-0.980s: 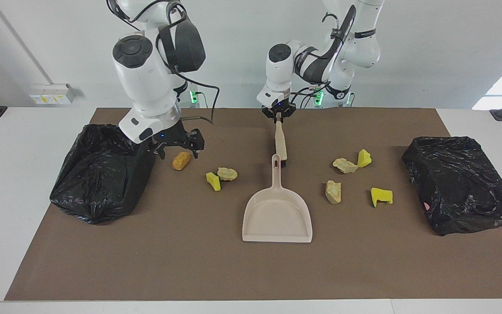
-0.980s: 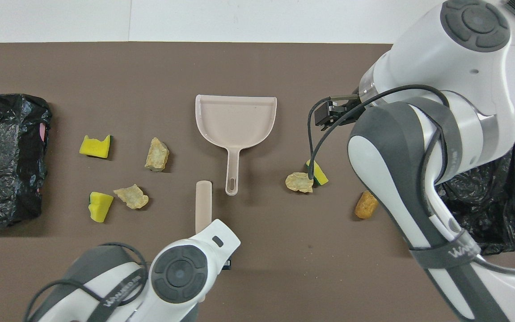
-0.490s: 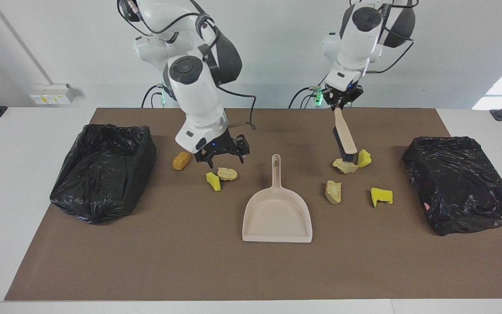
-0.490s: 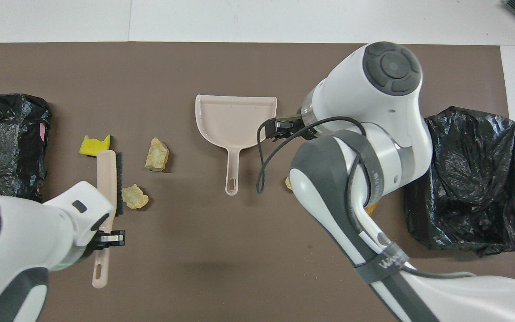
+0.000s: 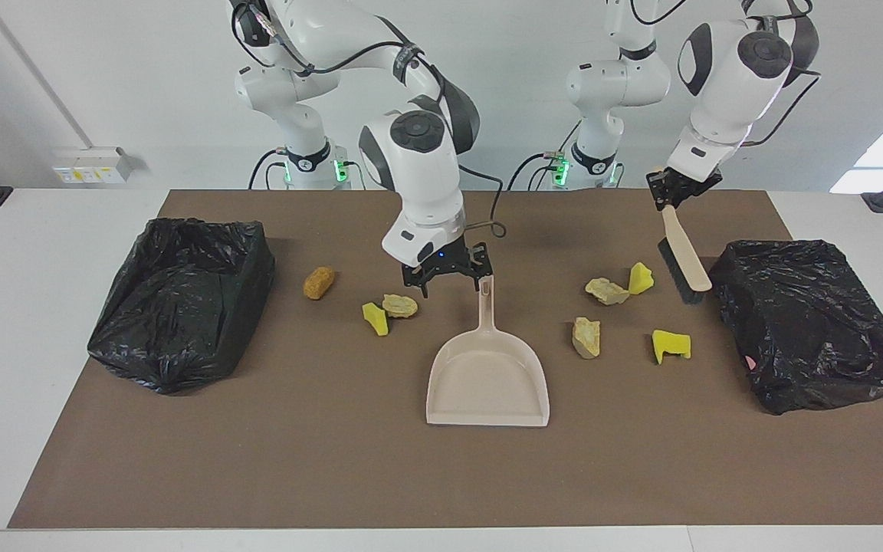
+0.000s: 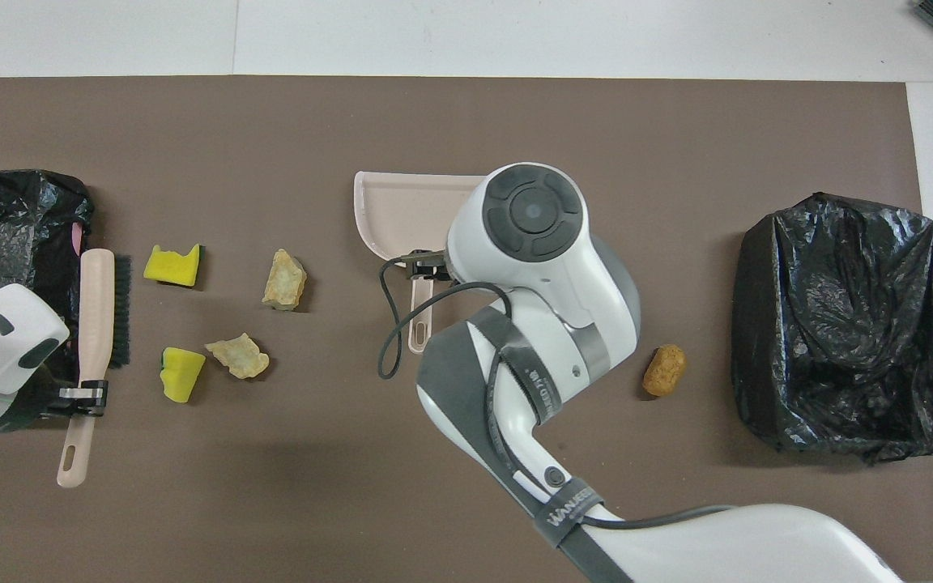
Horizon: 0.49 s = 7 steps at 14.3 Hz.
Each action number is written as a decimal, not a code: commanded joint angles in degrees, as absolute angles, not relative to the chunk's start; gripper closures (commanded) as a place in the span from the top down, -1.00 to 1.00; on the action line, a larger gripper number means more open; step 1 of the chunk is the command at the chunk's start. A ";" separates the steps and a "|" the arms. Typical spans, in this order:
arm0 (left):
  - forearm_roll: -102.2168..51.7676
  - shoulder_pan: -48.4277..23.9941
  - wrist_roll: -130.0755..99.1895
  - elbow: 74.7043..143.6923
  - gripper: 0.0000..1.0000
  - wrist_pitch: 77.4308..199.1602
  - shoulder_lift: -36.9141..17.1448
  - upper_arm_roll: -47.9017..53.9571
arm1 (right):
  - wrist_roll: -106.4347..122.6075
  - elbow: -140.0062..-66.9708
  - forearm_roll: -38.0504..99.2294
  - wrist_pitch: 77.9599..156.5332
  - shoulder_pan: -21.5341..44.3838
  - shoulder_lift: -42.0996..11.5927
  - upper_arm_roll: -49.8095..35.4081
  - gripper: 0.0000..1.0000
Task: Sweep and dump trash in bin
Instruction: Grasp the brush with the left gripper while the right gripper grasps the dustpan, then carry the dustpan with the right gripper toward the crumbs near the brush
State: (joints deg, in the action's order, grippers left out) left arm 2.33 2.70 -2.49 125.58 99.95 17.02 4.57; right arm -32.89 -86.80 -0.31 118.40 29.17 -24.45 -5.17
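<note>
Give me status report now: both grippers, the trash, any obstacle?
Left gripper shut on brush, beside four scraps. Right gripper open over dustpan handle. Seven trash scraps on mat, unswept. Nothing blocking.

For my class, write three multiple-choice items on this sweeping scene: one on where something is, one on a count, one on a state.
1. Where is the dustpan?
A. In a bin bag
B. On the brown mat, mid-table
C. Lifted by an arm

2. How many bright yellow sponge chunks show?
A. Three
B. One
C. Six

3. What does the left gripper hold?
A. Nothing
B. The dustpan
C. The brush

Answers:
1 B: the dustpan lies flat on the mat, with the open right gripper over its handle.
2 A: one chunk toward the right arm's end, two toward the left arm's.
3 C: it is shut on the brush handle, bristles high above the mat beside the black bin bag.
</note>
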 commanded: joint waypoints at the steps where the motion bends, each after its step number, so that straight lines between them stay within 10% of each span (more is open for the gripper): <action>1: 4.47 4.57 -1.05 123.66 -1.00 101.68 12.32 5.45 | -39.71 -85.26 -4.64 121.72 31.72 -28.90 -5.01 1.00; 7: 9.67 4.75 -1.14 124.01 -1.00 109.59 5.11 5.45 | -45.08 -86.48 -7.21 123.57 34.62 -30.50 -5.10 0.94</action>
